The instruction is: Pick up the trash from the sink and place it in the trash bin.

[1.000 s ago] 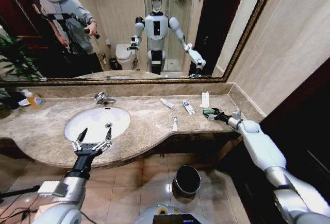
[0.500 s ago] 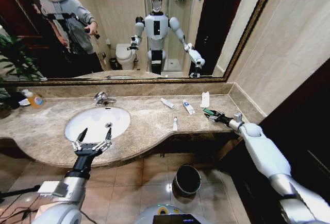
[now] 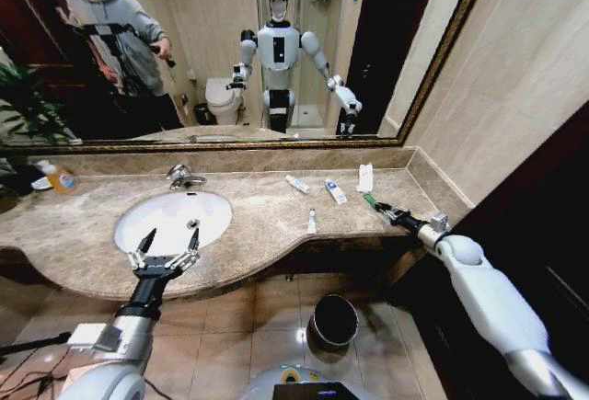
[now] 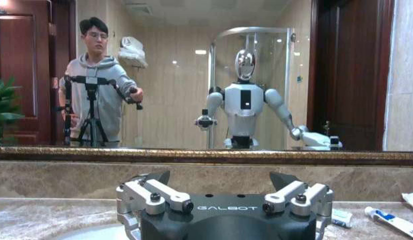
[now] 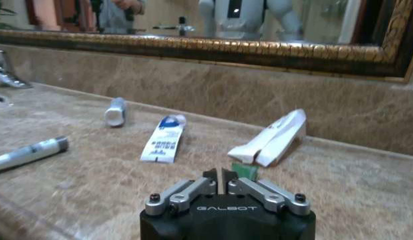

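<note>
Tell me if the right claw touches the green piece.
Not touching: in the right wrist view the right claw is just short of the green piece.

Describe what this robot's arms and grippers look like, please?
Both arms are smooth glossy white shells with grey joints. Each ends in a black gripper, left gripper and right gripper, marked GALBOT in white, with silver metal linkages, bolts and dark pointed jaws.
</note>
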Available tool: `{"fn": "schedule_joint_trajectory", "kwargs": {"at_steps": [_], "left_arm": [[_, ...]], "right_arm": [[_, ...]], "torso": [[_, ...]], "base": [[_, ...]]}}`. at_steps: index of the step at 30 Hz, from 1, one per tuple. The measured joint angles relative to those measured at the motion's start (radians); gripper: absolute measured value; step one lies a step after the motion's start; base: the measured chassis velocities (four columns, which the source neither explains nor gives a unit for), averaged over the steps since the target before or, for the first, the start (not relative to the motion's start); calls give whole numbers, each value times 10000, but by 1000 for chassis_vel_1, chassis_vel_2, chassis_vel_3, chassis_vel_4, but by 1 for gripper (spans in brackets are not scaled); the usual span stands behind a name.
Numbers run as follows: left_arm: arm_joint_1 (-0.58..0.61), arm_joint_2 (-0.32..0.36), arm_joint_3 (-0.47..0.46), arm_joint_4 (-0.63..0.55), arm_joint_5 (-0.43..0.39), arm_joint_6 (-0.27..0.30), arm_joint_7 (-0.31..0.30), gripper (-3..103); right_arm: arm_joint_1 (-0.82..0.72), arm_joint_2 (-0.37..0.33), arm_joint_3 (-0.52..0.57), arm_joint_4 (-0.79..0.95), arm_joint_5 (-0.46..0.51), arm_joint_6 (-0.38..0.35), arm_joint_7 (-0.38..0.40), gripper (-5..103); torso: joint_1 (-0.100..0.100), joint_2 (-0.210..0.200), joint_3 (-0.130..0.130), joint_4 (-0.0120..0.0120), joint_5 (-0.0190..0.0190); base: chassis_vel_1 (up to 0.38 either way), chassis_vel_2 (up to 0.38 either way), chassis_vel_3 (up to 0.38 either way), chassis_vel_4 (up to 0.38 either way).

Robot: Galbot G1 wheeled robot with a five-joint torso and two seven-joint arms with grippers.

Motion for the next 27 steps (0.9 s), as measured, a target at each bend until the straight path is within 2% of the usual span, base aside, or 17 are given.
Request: {"fn": "schedule_joint_trajectory", "kwargs": {"at_steps": [2, 5, 8, 9, 11, 15, 17, 20, 21, 23, 26, 27], "left_arm": [[0, 0, 0, 0, 0, 0, 0, 100], [0, 0, 0, 0, 0, 0, 0, 100], [0, 0, 0, 0, 0, 0, 0, 100], [0, 0, 0, 0, 0, 0, 0, 100], [0, 0, 0, 0, 0, 0, 0, 100], [0, 0, 0, 0, 0, 0, 0, 100], [0, 0, 0, -1, 0, 0, 0, 100], [0, 0, 0, 0, 0, 0, 0, 100], [0, 0, 0, 0, 0, 0, 0, 100], [0, 0, 0, 0, 0, 0, 0, 100], [0, 0, 0, 0, 0, 0, 0, 100], [0, 0, 0, 0, 0, 0, 0, 100]], "right_arm": [[71, 226, -3, 162, -273, 41, 484, 1], [134, 261, -49, 351, -435, -58, 777, 0], [175, 261, -78, 372, -525, -109, 852, -2], [202, 262, -104, 356, -581, -131, 888, 8], [217, 272, -125, 295, -622, -133, 918, 8], [293, 383, -170, -158, -703, -81, 1021, 30], [292, 396, -171, -200, -702, -81, 1040, 30], [270, 438, -172, -252, -704, -93, 1174, 47], [265, 453, -171, -255, -727, -101, 1255, 43], [261, 463, -170, -255, -742, -106, 1305, 43], [198, 479, -166, -245, -829, -133, 1403, 32], [198, 479, -166, -245, -829, -133, 1403, 32]], "torso": [[1, -1, 1, 3, 9], [1, 0, 0, 3, -3], [1, 0, 1, 2, 3], [1, 0, 0, 1, 2], [0, 0, 0, 1, 0], [1, 0, 1, 1, 4], [1, 0, 1, 1, 5], [1, 0, 0, 1, 2], [1, 0, 1, 1, 3], [1, 0, 1, 1, 3], [1, 0, 1, 1, 3], [1, 0, 1, 1, 3]], "base": [[0, 0, 0, 0], [0, 0, 0, 0], [0, 0, 0, 0], [0, 0, 0, 0], [0, 0, 0, 0], [0, 0, 0, 0], [0, 0, 0, 0], [0, 0, 0, 0], [0, 0, 0, 0], [0, 0, 0, 0], [0, 0, 0, 0], [0, 0, 0, 0]]}}
